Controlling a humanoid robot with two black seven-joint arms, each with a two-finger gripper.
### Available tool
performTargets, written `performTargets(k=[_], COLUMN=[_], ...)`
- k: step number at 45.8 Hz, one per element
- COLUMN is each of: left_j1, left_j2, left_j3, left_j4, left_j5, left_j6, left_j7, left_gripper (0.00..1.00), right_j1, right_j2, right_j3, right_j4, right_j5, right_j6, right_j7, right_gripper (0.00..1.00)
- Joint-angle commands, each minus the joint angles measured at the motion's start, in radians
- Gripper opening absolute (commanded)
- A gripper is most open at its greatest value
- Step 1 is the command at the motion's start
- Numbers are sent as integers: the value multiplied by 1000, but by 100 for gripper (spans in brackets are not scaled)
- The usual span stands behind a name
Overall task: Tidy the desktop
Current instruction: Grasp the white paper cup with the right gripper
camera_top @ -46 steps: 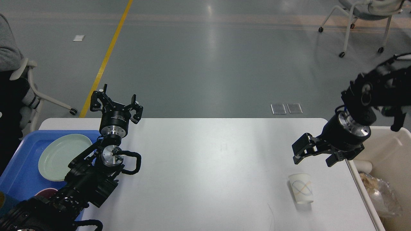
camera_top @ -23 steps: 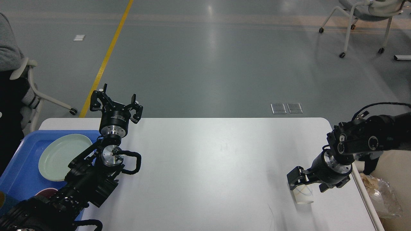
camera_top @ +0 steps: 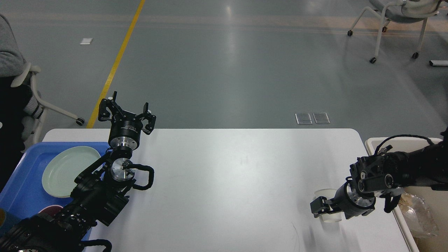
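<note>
The desktop [camera_top: 227, 182] is a large white tabletop. Near its right front a white paper cup [camera_top: 331, 219] with a faint swirl print lies on its side. My right gripper [camera_top: 327, 210] is low over the table and straddles the cup. One finger [camera_top: 316, 207] shows at the cup's left side, and the other is hidden behind the wrist. Whether the fingers press on the cup cannot be seen. My left gripper [camera_top: 126, 112] is raised over the table's far left edge, open and empty, with its fingers pointing away from me.
A blue tray [camera_top: 21, 189] at the left edge holds a pale green plate [camera_top: 68, 169] and a dark red item [camera_top: 49, 210]. A beige bin [camera_top: 371, 141] at the right holds crumpled plastic wrap [camera_top: 416, 213]. Chairs stand on the floor beyond.
My right arm has come down and toward me from above the table's right side, bringing its gripper around the paper cup. The left arm has not moved.
</note>
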State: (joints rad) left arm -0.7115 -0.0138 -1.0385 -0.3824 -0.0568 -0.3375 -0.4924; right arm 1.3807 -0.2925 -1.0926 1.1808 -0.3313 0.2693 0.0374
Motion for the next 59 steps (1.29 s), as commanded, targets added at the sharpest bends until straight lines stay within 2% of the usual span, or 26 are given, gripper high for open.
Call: performTargets(k=[1,16,34,40,41,43,44,59], left_j1=[1,1,0,1,0,0,1,0], left_j2=[0,0,0,0,0,0,0,0], left_j3=[0,0,0,0,0,0,0,0], left_j4=[0,0,0,-1,-1,0,0,0], left_j5=[0,0,0,0,0,0,0,0], left_j6=[0,0,0,0,0,0,0,0], left_j7=[0,0,0,0,0,0,0,0], left_gripper=[100,100,100,100,100,100,100,100], right_j1=[-28,-81,-109,-112,-112,-112,-112,-111], right_j2=[7,27,32,32,32,32,32,29], right_j3=[0,7,5,2,2,-1,-1,-1], right_j4=[-20,-59,-90,-90,-90,-90,-90,-90], right_j5=[0,8,8,8,8,6,8,8], right_j6=[-8,-85,-108,-108,-108,-108,-108,-105], right_j7=[-4,-4,-4,-4,-4,-4,-5,-16], right_gripper=[100,100,98,90,87,76,75,69])
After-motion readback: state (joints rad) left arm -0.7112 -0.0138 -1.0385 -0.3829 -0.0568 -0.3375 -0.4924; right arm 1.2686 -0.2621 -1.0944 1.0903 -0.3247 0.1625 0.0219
